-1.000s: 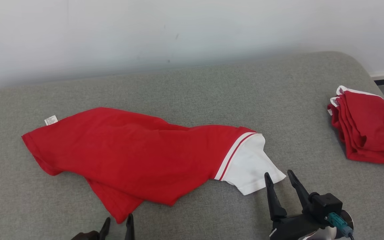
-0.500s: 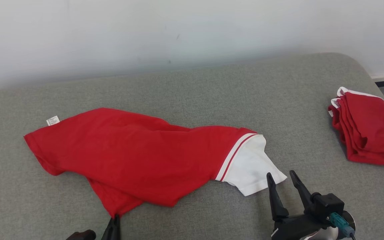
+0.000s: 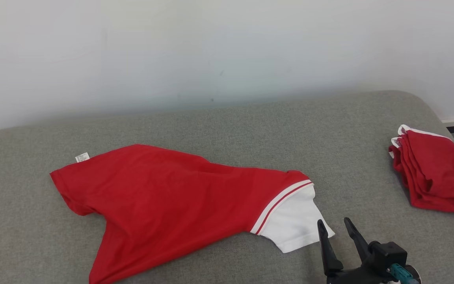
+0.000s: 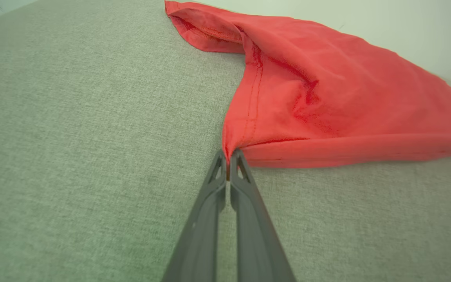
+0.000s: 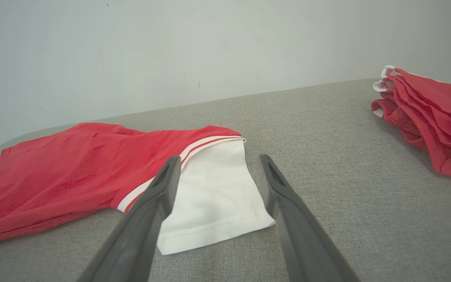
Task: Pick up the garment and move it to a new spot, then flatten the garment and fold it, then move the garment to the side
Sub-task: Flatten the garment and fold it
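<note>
Out on the grey cushion, head view: the garment lies spread, right gripper jaws gaping wide, empty, beside its white sleeve. Left wrist view: left gripper jaws, open a second ago, now pinched on the red hem.

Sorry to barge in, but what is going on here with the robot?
The robot is handling a red shirt on the grey cushion. Its left gripper, jaws shut, pinches the shirt's near corner. Its right gripper hovers with jaws open by the white sleeve. A folded red pile lies at the right.
</note>
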